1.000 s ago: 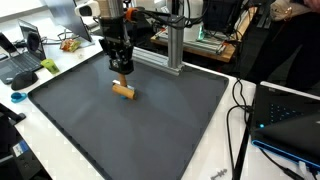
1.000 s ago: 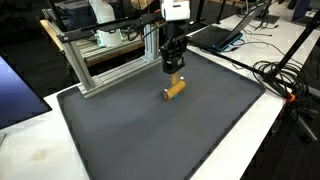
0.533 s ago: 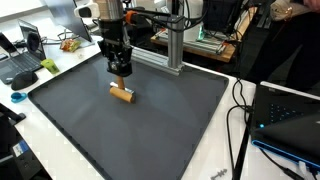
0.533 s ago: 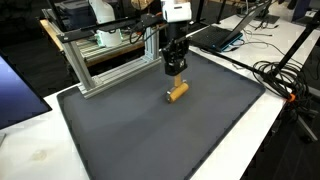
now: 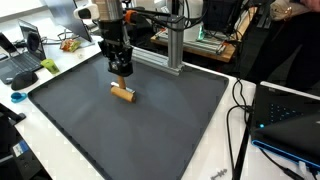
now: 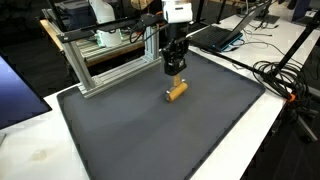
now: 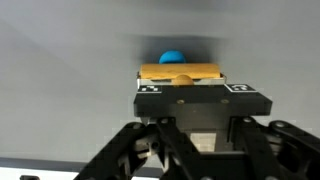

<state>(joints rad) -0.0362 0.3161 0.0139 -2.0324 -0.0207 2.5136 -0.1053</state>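
A small wooden cylinder [image 5: 123, 94] is held by its handle above the dark grey mat [image 5: 150, 130], and also shows in the exterior view from the opposite side [image 6: 177, 91]. My gripper [image 5: 122, 70] holds it from straight above, pointing down; it shows in both exterior views [image 6: 175, 69]. Its fingers look close together, with a tan patch at the tips, but their spread is not clear. In the wrist view my gripper body [image 7: 195, 110] fills the lower frame. Beyond it lie a wooden piece [image 7: 180, 72] and a blue blob [image 7: 172, 57].
An aluminium frame [image 5: 175, 45] stands at the mat's back edge [image 6: 85, 60]. Laptops [image 5: 25, 55], cables [image 5: 240, 110] and clutter lie on the white table around the mat. A person stands at the back right [image 5: 280, 40].
Almost nothing differs. The gripper still holds the wooden cylinder; the cylinder seems to sit a hair lower in the picture.
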